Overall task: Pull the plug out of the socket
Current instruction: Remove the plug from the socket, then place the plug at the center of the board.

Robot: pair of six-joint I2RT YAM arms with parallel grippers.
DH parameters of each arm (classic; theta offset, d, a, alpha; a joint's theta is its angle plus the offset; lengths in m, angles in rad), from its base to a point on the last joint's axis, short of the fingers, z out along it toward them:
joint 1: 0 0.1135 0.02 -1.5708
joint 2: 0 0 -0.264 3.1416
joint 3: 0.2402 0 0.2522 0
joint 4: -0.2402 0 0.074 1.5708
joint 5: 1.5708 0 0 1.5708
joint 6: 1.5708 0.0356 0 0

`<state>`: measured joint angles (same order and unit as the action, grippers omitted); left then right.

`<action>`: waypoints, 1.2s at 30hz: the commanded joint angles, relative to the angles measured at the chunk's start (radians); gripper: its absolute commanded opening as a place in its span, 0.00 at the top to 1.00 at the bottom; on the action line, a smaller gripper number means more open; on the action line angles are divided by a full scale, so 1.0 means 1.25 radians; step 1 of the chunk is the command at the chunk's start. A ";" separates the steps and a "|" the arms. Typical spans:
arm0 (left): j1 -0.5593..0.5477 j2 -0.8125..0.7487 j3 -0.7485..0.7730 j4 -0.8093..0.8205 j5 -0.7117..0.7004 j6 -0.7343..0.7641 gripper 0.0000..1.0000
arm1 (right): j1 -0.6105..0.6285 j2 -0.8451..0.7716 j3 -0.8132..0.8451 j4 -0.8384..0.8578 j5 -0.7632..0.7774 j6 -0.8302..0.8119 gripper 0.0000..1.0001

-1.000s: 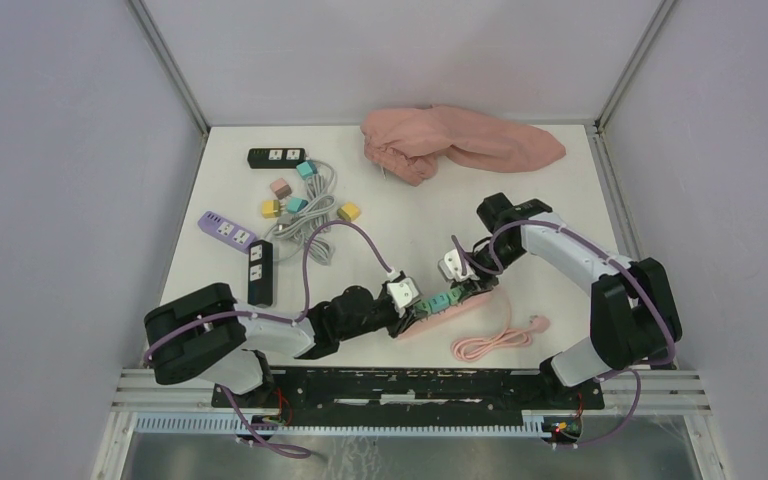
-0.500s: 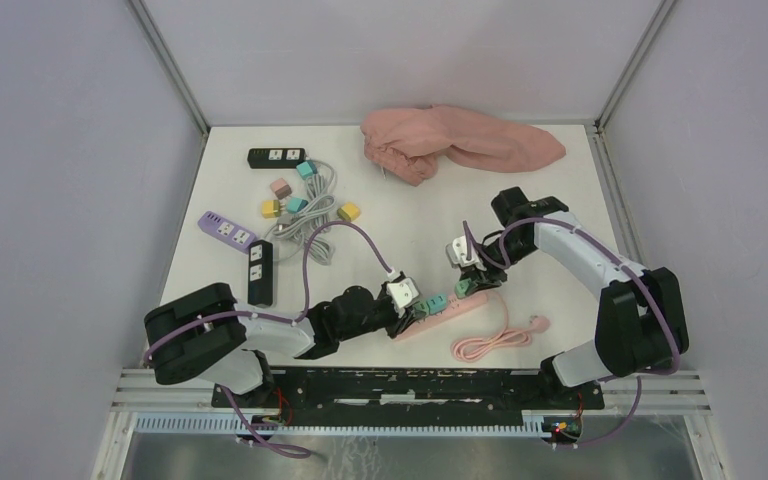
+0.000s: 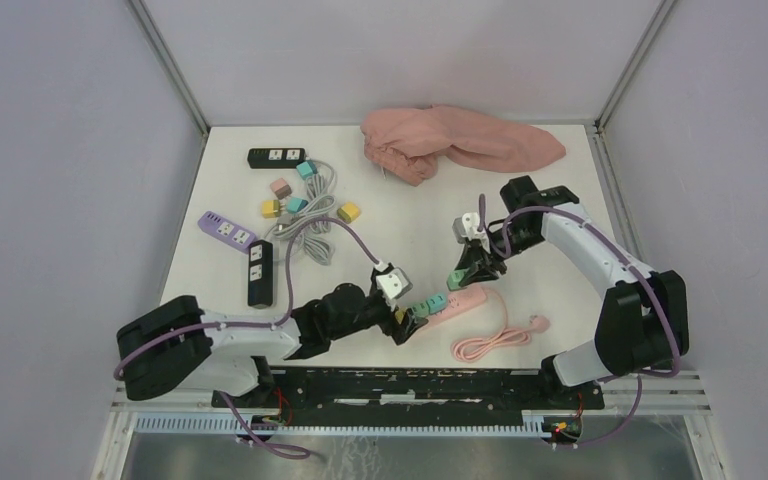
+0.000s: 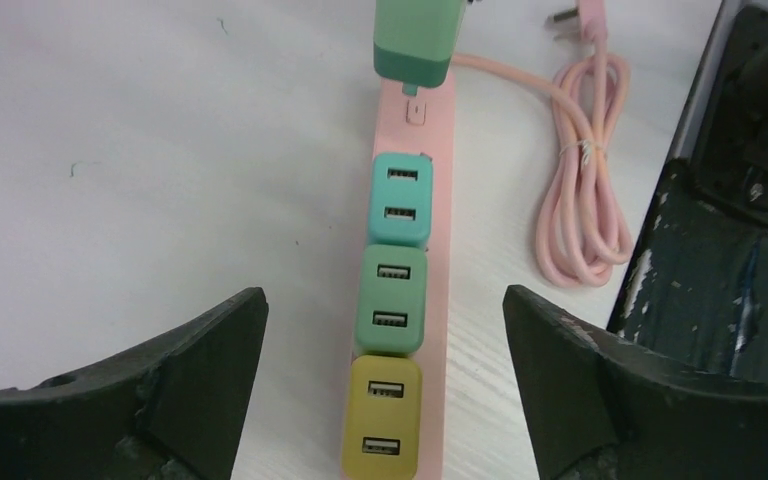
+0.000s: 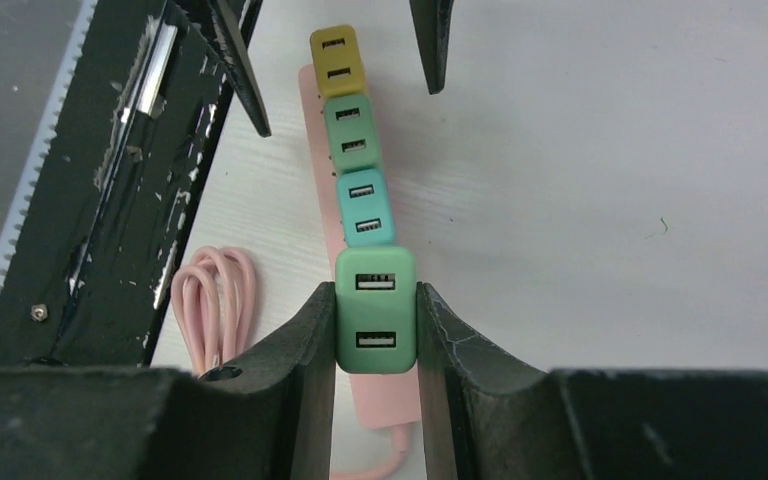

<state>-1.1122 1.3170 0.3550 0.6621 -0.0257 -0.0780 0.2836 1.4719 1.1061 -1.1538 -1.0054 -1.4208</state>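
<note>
Inside the right pincer (image 5: 375, 292) sits a green two-port plug (image 5: 375, 325)

1. No word, brand, number or sign could be read in any view.
2. The green plug (image 5: 375, 310) showed only two port openings on its face. The other adapters on the pink power strip (image 4: 440, 300) looked the same, with no lettering that could be made out.
3. In the top view, the black power strip (image 3: 276, 157) and the purple power strip (image 3: 225, 229) were too small for any print to be told.
</note>
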 commanded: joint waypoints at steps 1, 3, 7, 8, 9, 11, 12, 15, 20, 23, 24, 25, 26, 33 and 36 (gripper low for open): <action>0.005 -0.098 0.019 -0.019 -0.032 -0.061 0.03 | -0.019 -0.008 0.042 -0.008 -0.122 0.104 0.95; 0.010 -0.145 0.010 -0.021 -0.034 -0.075 0.00 | -0.025 -0.005 0.044 0.042 -0.138 0.195 0.95; 0.028 -0.217 -0.001 -0.023 -0.025 -0.117 0.01 | -0.026 0.008 0.048 0.131 -0.154 0.386 0.94; 0.033 -0.230 -0.002 -0.023 -0.024 -0.130 0.01 | -0.026 0.012 0.049 0.153 -0.157 0.438 0.94; 0.038 -0.240 -0.002 -0.023 -0.022 -0.143 0.01 | -0.027 0.015 0.049 0.178 -0.161 0.490 0.94; 0.047 -0.253 0.006 -0.024 -0.020 -0.173 0.01 | -0.027 0.022 0.048 0.222 -0.169 0.581 0.95; 0.049 -0.256 0.012 -0.026 -0.021 -0.197 0.01 | -0.027 0.024 0.049 0.242 -0.174 0.637 0.94; 0.052 -0.251 0.040 -0.035 -0.038 -0.259 0.01 | -0.026 0.029 0.044 0.318 -0.175 0.772 0.95; 0.052 -0.209 0.135 -0.178 -0.139 -0.394 0.01 | -0.027 0.028 0.020 0.452 -0.145 0.976 0.94; 0.047 -0.173 0.195 -0.270 -0.177 -0.442 0.02 | -0.027 0.043 0.015 0.484 -0.142 1.036 0.92; 0.039 -0.163 0.208 -0.288 -0.189 -0.446 0.02 | -0.027 0.050 0.018 0.488 -0.142 1.051 0.91; 0.026 -0.156 0.221 -0.302 -0.210 -0.447 0.02 | -0.027 0.057 0.020 0.487 -0.144 1.061 0.91; 0.011 -0.146 0.235 -0.318 -0.251 -0.446 0.02 | -0.027 0.065 0.023 0.486 -0.145 1.069 0.90; -0.103 0.016 0.462 -0.611 -0.572 -0.384 0.03 | -0.027 0.111 0.038 0.478 -0.155 1.109 0.90; -0.112 0.098 0.541 -0.681 -0.607 -0.361 0.04 | -0.027 0.120 0.045 0.466 -0.158 1.108 0.90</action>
<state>-1.2339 1.3491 0.8993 0.0036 -0.5861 -0.5613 0.2531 1.6142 1.1259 -0.5854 -1.1591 -0.0738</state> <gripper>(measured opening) 0.969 0.350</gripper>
